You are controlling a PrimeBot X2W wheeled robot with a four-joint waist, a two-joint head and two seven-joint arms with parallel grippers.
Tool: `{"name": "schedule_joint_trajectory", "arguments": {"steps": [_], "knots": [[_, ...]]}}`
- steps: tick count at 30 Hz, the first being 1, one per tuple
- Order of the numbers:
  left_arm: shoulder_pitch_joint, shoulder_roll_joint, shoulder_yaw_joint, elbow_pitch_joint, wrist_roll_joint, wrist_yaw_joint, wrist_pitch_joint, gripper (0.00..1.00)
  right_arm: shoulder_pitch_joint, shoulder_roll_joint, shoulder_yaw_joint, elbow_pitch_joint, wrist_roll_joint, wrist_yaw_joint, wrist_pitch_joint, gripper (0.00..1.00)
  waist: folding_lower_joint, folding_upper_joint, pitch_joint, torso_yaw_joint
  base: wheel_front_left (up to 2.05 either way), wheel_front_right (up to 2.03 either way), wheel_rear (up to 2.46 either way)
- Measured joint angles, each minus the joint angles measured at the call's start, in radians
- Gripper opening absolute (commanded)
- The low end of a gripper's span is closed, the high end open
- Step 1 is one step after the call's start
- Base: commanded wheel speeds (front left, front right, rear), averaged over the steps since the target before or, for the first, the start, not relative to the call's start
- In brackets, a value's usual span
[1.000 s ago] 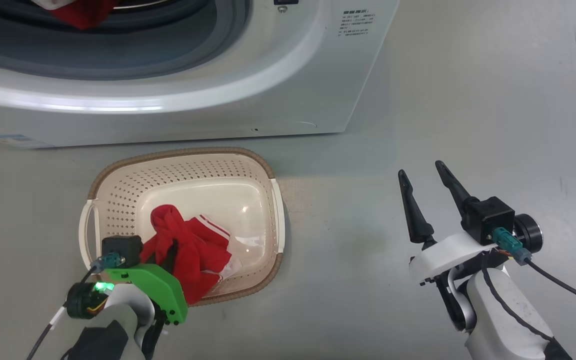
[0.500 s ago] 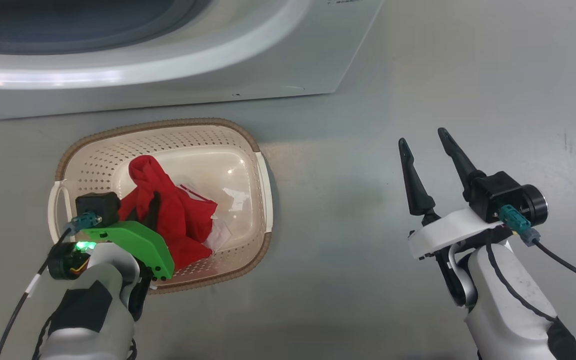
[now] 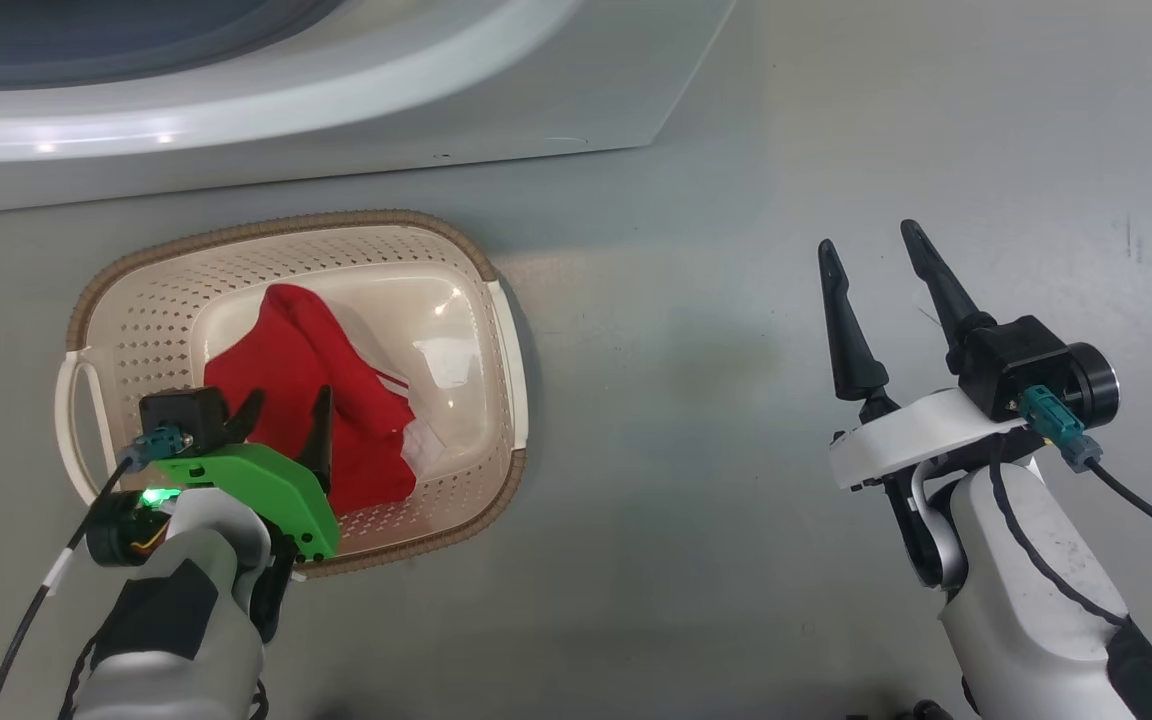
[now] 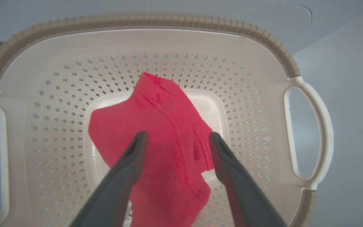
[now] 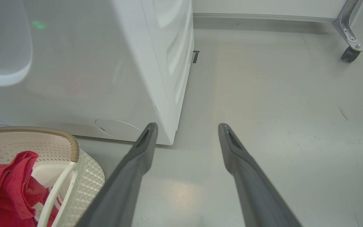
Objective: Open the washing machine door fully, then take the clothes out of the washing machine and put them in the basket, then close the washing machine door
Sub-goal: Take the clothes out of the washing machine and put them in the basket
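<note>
Red clothes (image 3: pixel 286 350) lie crumpled on the bottom of the basket (image 3: pixel 276 222), loose, nothing pinching them. Left hand (image 3: pixel 288 402) hangs low over the basket, fingers spread wide either side of the cloth and holding nothing; being that low, the piece lands inside the rim. Basket sits on the floor (image 3: pixel 696 400) just in front of the washing machine (image 3: pixel 336 100), likely to keep the carry short. Right hand (image 3: pixel 866 238) is open and empty over bare floor, well apart, probably parked out of the way. Can't tell if the drum holds more
</note>
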Motion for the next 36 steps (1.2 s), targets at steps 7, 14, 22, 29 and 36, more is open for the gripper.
{"name": "schedule_joint_trajectory", "arguments": {"steps": [7,14,22,29,36], "knots": [[0.000,0.000,-0.002,0.013,0.002,0.000,-0.009,1.00,0.000,0.000,-0.006,0.001,0.000,0.000,0.000,1.00,0.0000,0.0000,-0.027,0.009,0.00,0.00,0.00],[0.013,0.002,0.008,0.009,0.005,0.000,-0.010,1.00,0.000,0.001,-0.023,0.009,0.002,0.002,0.000,1.00,0.0000,0.0000,-0.071,0.018,0.00,0.00,0.00],[0.053,0.009,0.047,-0.077,0.008,0.000,-0.010,1.00,0.009,0.002,-0.057,0.013,0.034,0.002,0.000,1.00,0.0000,0.0000,-0.132,0.025,0.00,0.00,0.00],[0.111,0.014,0.069,-0.167,0.026,0.000,-0.010,1.00,0.043,0.003,-0.072,0.033,0.039,0.007,0.000,1.00,0.0000,0.0000,-0.203,0.034,0.00,0.00,0.00],[0.164,0.029,0.119,-0.297,0.063,0.000,-0.010,1.00,0.069,0.004,-0.071,0.038,0.039,0.012,0.000,1.00,0.0000,0.0000,-0.280,0.040,0.00,0.00,0.00]]}}
